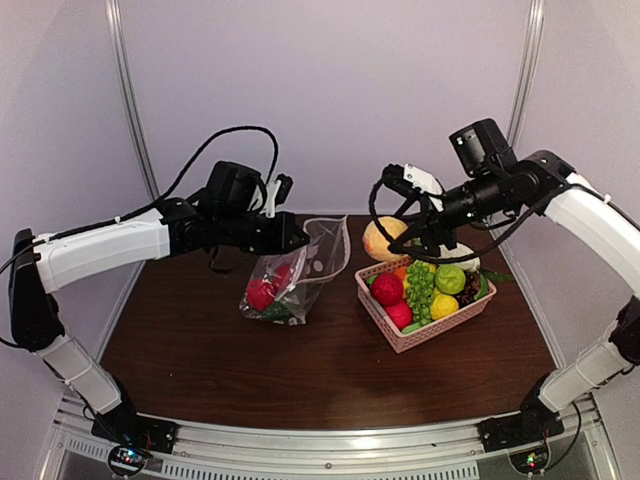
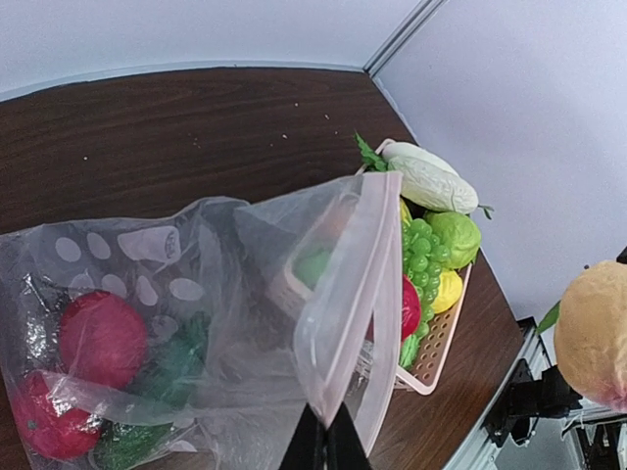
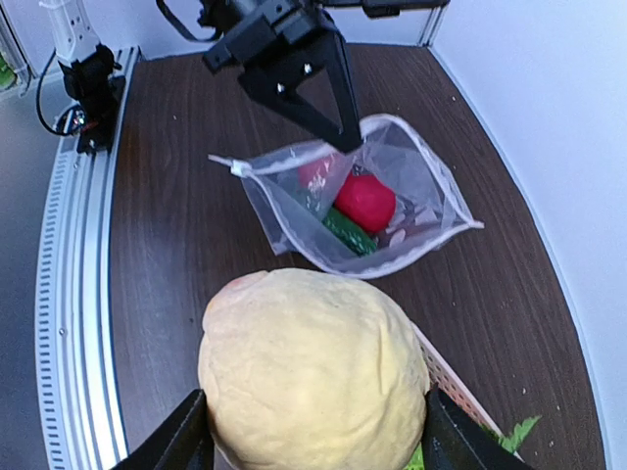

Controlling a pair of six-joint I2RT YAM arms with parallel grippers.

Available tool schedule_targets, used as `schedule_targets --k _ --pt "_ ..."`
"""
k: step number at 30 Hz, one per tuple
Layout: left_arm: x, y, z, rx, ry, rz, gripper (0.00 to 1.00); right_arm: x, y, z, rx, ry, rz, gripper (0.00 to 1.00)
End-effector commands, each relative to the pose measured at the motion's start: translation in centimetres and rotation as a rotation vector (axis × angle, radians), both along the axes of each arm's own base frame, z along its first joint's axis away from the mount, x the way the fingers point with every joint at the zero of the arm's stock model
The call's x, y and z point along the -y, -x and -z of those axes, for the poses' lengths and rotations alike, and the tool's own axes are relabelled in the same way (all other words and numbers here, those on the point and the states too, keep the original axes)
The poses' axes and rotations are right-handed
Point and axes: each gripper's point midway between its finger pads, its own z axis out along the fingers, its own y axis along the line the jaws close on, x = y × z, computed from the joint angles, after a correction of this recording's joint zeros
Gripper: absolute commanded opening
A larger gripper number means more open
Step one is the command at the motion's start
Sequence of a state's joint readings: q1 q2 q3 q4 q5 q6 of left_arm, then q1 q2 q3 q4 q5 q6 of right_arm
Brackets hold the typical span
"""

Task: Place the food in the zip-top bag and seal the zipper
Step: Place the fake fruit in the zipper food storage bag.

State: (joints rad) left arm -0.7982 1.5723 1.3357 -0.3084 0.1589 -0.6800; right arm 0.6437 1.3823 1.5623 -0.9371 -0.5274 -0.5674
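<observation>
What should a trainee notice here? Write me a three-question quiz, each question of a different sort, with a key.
1. True or false: the left pincer is shut on the mouth edge of the clear, white-dotted plastic zip-top bag.
2. The right pincer holds: A) a spoon; B) a large round yellow-orange toy fruit; C) nothing.
3. Fill in: the bunch of green toy grapes lies in the pink plastic lattice ____.
Key: 1 true; 2 B; 3 basket.
</observation>
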Motion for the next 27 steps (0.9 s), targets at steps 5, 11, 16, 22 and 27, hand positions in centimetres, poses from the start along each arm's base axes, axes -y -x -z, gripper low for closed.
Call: schedule_targets --k 5,11,16,22,27 --pt "0.7 -0.2 -4.5 0.06 0.094 0.023 0.0 -7.9 -1.9 -2.2 -0.105 -0.156 -0.142 0.65" --pt "0.2 0.6 -6.6 0.084 0.123 0.038 0.0 -10.9 -4.4 -0.5 -0.158 -0.156 -0.125 0.64" --pt "-0.4 1.4 -8.3 0.105 0.153 0.044 0.0 -11.9 -8.4 1.8 -0.138 -0.1 0.032 0.64" --pt "-0.7 1.5 -8.1 0.107 0.154 0.039 0.0 -12.4 -10.3 4.9 -0.15 -0.011 0.139 0.65" --pt "-0.6 1.4 -7.0 0.087 0.143 0.033 0.0 -13.5 -8.8 2.1 -0.172 -0.102 0.09 0.87"
